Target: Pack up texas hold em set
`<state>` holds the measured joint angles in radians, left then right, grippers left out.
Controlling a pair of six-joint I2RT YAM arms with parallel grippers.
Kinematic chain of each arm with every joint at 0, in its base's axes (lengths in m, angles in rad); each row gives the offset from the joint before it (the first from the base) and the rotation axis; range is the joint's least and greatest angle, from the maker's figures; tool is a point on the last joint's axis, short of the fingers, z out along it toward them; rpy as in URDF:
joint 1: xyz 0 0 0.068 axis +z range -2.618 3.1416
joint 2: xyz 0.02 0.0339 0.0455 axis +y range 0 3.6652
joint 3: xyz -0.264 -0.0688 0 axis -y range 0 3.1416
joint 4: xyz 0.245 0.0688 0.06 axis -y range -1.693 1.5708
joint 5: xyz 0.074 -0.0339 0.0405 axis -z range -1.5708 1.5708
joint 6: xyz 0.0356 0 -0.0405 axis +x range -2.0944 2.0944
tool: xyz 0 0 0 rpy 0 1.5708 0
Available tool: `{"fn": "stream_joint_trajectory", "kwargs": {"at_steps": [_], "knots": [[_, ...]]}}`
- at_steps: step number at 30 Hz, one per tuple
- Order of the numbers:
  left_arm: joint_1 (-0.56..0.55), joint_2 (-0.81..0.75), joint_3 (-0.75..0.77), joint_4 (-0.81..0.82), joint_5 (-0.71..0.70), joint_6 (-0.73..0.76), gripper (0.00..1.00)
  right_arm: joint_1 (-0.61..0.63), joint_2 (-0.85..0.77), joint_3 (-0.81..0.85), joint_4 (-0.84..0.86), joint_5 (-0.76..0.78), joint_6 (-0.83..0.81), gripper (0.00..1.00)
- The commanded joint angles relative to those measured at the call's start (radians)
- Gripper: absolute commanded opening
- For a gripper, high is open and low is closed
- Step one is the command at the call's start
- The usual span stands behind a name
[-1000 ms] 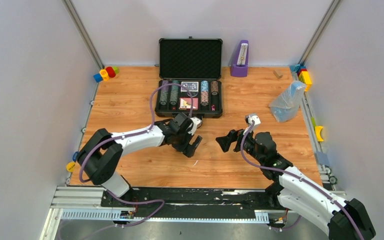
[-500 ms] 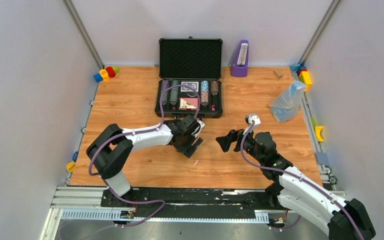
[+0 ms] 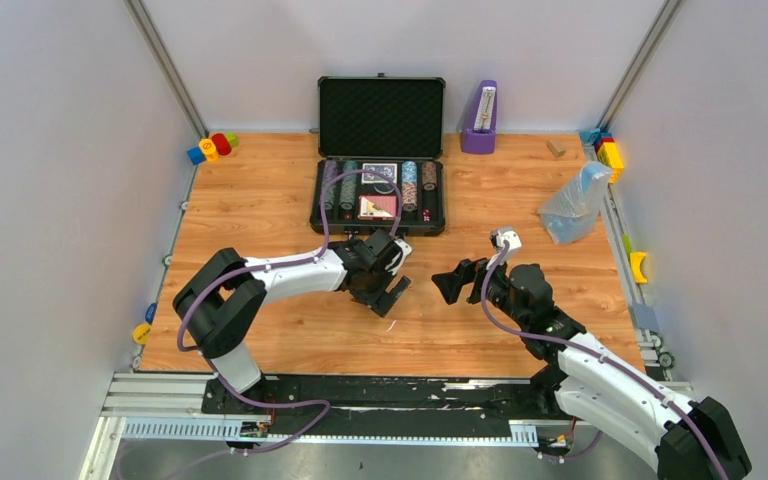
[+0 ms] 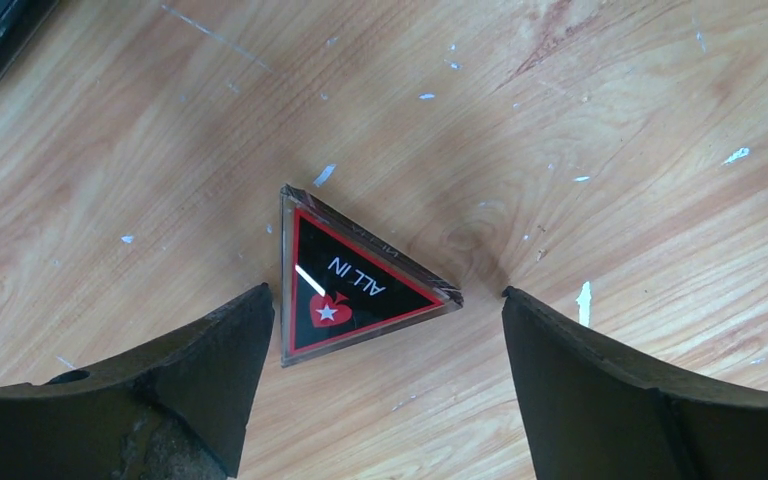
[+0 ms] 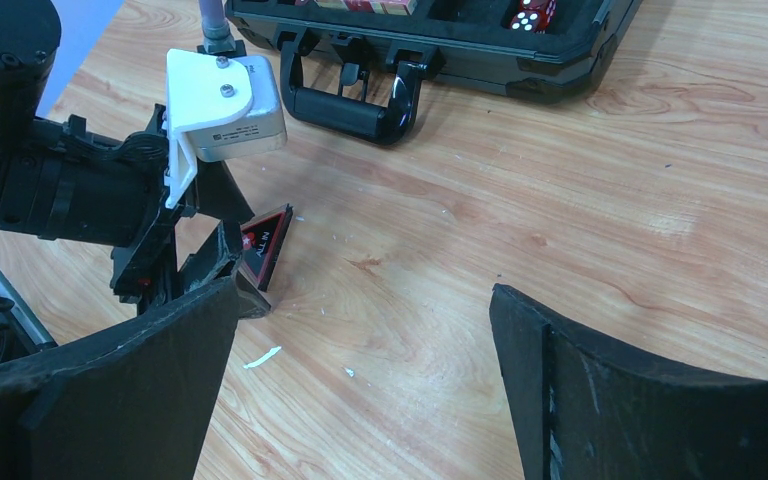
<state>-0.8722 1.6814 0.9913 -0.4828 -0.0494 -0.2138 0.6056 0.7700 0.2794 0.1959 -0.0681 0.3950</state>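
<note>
The black briefcase (image 3: 316, 210) lies open at the back middle, its foam-lined lid (image 3: 381, 117) upright. Inside are rows of poker chips (image 3: 409, 187), a blue deck (image 3: 380, 172) and a red deck (image 3: 377, 207). A black and red triangular "ALL IN" token (image 4: 355, 290) lies flat on the wood. My left gripper (image 4: 384, 292) is open, and the token lies just ahead of its fingers, closest to the left one. The token (image 5: 265, 240) and the case handle (image 5: 360, 95) show in the right wrist view. My right gripper (image 5: 365, 295) is open and empty, to the right of the token.
A purple metronome (image 3: 479, 118) stands right of the case. A clear plastic bag (image 3: 573, 203) lies at the right. Coloured blocks sit at the back left (image 3: 210, 147) and back right (image 3: 608, 150). Red dice (image 5: 530, 15) are in the case.
My left arm has swung its elbow in and turned the open gripper slightly over the token. The right arm has not moved.
</note>
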Motion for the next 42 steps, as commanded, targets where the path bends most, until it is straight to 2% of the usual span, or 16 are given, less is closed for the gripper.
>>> {"fn": "stream_joint_trajectory", "kwargs": {"at_steps": [1, 5, 11, 18, 25, 31, 42], "knots": [[-0.008, 0.013, 0.023, 0.021, 0.002, 0.002, 0.88, 0.005, 0.0, 0.012, 0.02, 0.01, 0.0, 0.99], [-0.008, 0.023, 0.026, 0.011, -0.026, -0.003, 0.78, 0.005, 0.0, 0.012, 0.02, 0.009, -0.001, 0.99], [-0.009, 0.029, 0.027, -0.007, -0.059, -0.006, 0.73, 0.005, 0.001, 0.012, 0.023, 0.008, -0.001, 0.99], [-0.009, -0.021, 0.037, 0.011, -0.063, -0.028, 0.54, 0.005, 0.0, 0.012, 0.024, 0.008, -0.001, 0.99], [0.008, -0.097, 0.092, -0.009, -0.106, -0.026, 0.5, 0.005, 0.001, 0.012, 0.023, 0.01, -0.001, 0.99], [0.104, -0.066, 0.23, -0.036, -0.12, -0.04, 0.48, 0.005, 0.0, 0.013, 0.023, 0.012, -0.001, 0.99], [0.27, 0.195, 0.614, -0.044, -0.174, 0.025, 0.47, 0.005, -0.017, 0.012, 0.01, 0.034, -0.011, 0.99]]}}
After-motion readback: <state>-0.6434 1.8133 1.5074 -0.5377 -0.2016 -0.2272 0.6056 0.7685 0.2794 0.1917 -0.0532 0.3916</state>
